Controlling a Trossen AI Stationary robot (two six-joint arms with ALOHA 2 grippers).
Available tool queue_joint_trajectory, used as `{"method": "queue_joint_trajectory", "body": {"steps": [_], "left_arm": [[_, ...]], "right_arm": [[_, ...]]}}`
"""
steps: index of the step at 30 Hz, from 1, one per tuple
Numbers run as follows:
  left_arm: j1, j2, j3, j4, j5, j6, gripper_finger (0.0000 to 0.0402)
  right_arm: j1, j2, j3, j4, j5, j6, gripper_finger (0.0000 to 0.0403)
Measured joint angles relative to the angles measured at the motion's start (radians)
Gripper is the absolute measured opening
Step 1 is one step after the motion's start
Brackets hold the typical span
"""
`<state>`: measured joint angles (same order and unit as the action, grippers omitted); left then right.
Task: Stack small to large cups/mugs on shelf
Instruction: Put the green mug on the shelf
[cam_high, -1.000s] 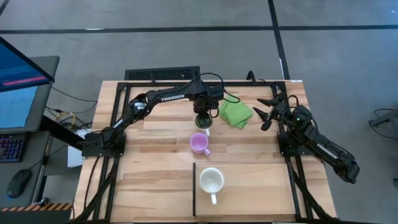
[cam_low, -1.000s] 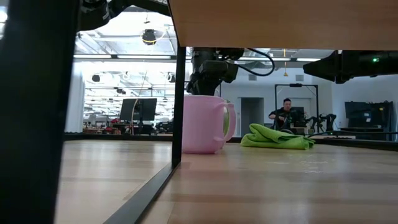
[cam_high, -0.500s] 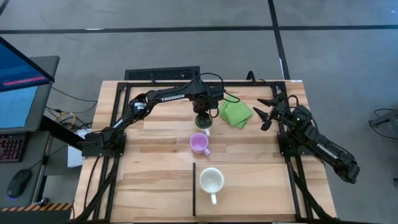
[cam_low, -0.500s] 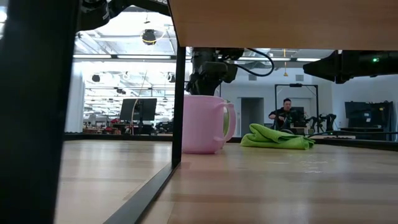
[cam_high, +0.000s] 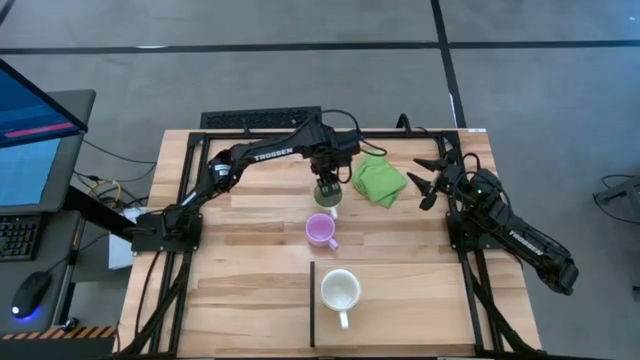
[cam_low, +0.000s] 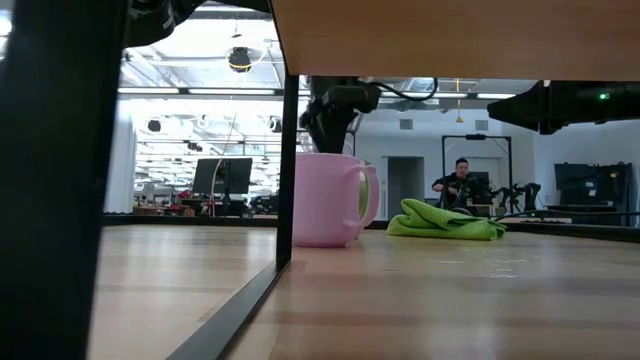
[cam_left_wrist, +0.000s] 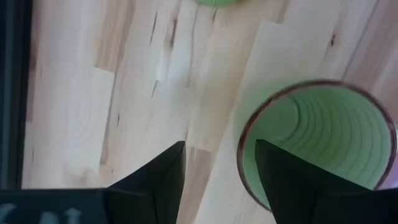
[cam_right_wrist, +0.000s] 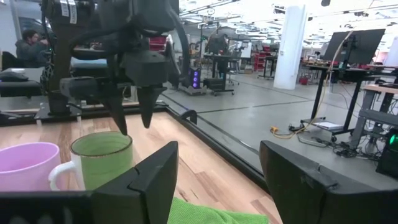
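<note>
Left claw (cam_right_wrist: 132, 112) hangs spread just above the green mug (cam_right_wrist: 102, 159), whose brown-rimmed, ridged interior faces up; beneath lies the pale wooden bench (cam_high: 250, 290).

We observe a worktop (cam_high: 250, 290) of pale, matt, grained wood planks. The green mug (cam_right_wrist: 102, 158) shows a smooth surface with a ridged interior; the purple mug (cam_low: 325, 198) appears smooth and faintly glossy. The green cloth (cam_high: 378, 181) is soft, crumpled fabric. The left tool (cam_left_wrist: 217, 174) fingers are matt black.
</note>
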<state>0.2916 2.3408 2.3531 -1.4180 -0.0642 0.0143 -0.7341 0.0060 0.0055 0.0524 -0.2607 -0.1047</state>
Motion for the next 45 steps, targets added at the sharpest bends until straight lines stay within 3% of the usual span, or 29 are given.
{"method": "queue_joint_trajectory", "body": {"steps": [8, 14, 26, 36, 40, 45], "left_arm": [[-0.004, -0.053, 0.003, -0.036, -0.002, -0.028, 0.0185], [-0.011, -0.170, 0.003, -0.014, -0.002, -0.021, 0.0185], [-0.017, -0.388, 0.003, 0.142, -0.001, 0.166, 0.0185], [-0.016, -0.562, 0.003, 0.054, 0.008, 0.272, 0.0185], [-0.016, -0.628, -0.011, 0.106, 0.015, 0.249, 0.0185], [0.003, -0.725, -0.119, 0.243, 0.011, 0.227, 0.0185]], "right_arm": [[0.000, 0.000, 0.000, 0.000, 0.000, 0.000, 0.0249], [0.000, 0.000, 0.000, 0.000, 0.000, 0.000, 0.0249], [0.000, 0.000, 0.000, 0.000, 0.000, 0.000, 0.0249], [-0.001, 0.000, 0.000, 0.000, 0.000, 0.000, 0.0249], [-0.001, 0.000, 0.000, 0.000, 0.000, 0.000, 0.0249], [-0.001, 0.000, 0.000, 0.000, 0.000, 0.000, 0.0249]]}}
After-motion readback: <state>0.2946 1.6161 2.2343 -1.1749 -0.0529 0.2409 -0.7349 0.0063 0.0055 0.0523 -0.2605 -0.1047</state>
